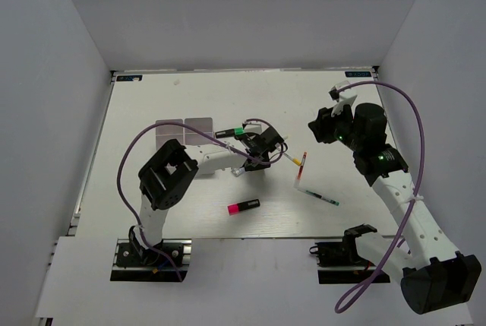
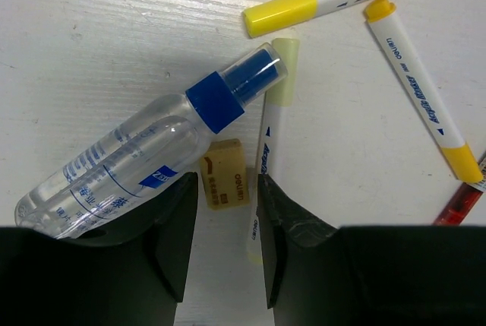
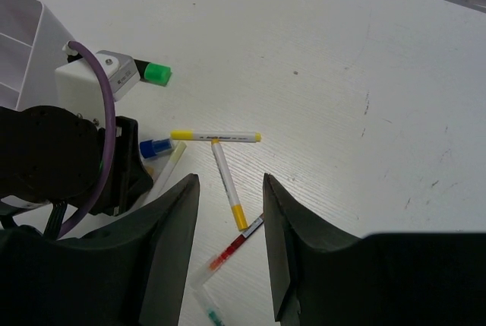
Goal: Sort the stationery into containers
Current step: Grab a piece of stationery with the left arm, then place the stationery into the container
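**Top view.** The left gripper (image 1: 263, 147) hangs over a cluster of stationery. The clear blue-capped spray bottle beneath it cannot be made out here. The white compartmented tray (image 1: 186, 130) lies to the left of that cluster. The right gripper (image 1: 326, 125) stands well apart on the other side, so the left arm is nearer.

**Left wrist view.** The small tan rectangular eraser (image 2: 224, 174) touches the bottle (image 2: 144, 170) below its cap and sits between the left gripper's tips, its long axis along the fingers. The jaws are narrow, and I cannot tell whether they are pinching it. A white pen with a pale yellow cap (image 2: 269, 136) flanks the eraser opposite the bottle and runs under one finger. In my judgement, closing could catch it.

**Right wrist view.** The right gripper (image 3: 229, 185) is part open and empty. Two yellow-tipped white pens (image 3: 216, 136) lie beyond the bottle's cap.
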Controlling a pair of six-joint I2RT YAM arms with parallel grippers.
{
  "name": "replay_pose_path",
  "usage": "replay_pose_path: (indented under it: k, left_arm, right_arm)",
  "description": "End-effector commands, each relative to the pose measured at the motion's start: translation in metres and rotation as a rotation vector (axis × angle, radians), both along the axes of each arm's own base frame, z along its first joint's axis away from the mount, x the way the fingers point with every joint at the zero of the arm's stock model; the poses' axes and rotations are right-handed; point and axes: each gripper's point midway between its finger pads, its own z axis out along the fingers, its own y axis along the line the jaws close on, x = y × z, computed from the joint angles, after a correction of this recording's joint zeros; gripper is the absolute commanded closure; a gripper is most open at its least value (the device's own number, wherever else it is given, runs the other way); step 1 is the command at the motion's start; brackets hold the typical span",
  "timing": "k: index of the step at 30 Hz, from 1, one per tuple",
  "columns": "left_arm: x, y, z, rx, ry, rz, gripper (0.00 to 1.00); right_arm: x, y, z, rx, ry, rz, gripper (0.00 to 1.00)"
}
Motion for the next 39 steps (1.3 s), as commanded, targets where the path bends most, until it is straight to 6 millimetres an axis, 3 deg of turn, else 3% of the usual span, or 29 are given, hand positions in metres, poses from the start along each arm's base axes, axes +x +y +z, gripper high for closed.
replay_pose_path:
  k: [1,11,15,18,20,23,27,29,32,37,39]
  left_arm:
    - [0.008,-0.008,0.012,-0.019,-0.032,0.01,0.52]
    - [0.006,-0.006,0.006,-0.003,-0.021,0.009,0.54]
    - [0.003,-0.008,0.006,0.008,-0.022,-0.016,0.71]
    - [-0.01,-0.019,0.018,-0.001,-0.031,-0.096,0.83]
    - [-0.021,-0.028,0.036,-0.016,-0.063,-0.16,0.87]
    - [-0.027,-0.027,0.057,-0.022,-0.112,-0.201,0.91]
    - [-0.015,0.004,0.111,-0.053,-0.238,-0.124,0.92]
    - [-0.012,0.022,0.125,-0.056,-0.284,-0.068,0.92]
    - [0.0,0.052,0.161,-0.086,-0.386,0.065,0.92]
    - [0.014,0.094,0.183,-0.111,-0.47,0.226,0.91]
    - [0.024,0.108,0.183,-0.109,-0.478,0.268,0.91]
  right_arm:
    - [-0.002,0.002,0.01,0.036,-0.03,0.014,0.55]
    - [-0.004,0.001,0.012,0.045,-0.032,0.021,0.55]
    - [-0.005,0.001,0.014,0.048,-0.038,0.024,0.55]
    - [-0.006,0.001,0.014,0.05,-0.037,0.028,0.55]
    - [-0.006,0.001,0.014,0.053,-0.037,0.029,0.55]
    - [-0.006,0.001,0.016,0.055,-0.042,0.034,0.55]
    - [-0.007,0.0,0.015,0.057,-0.042,0.035,0.55]
    - [-0.008,0.001,0.015,0.057,-0.04,0.038,0.55]
    - [-0.008,0.0,0.014,0.058,-0.038,0.037,0.55]
    - [-0.008,0.0,0.015,0.06,-0.041,0.041,0.55]
    - [-0.008,0.001,0.015,0.06,-0.039,0.042,0.55]
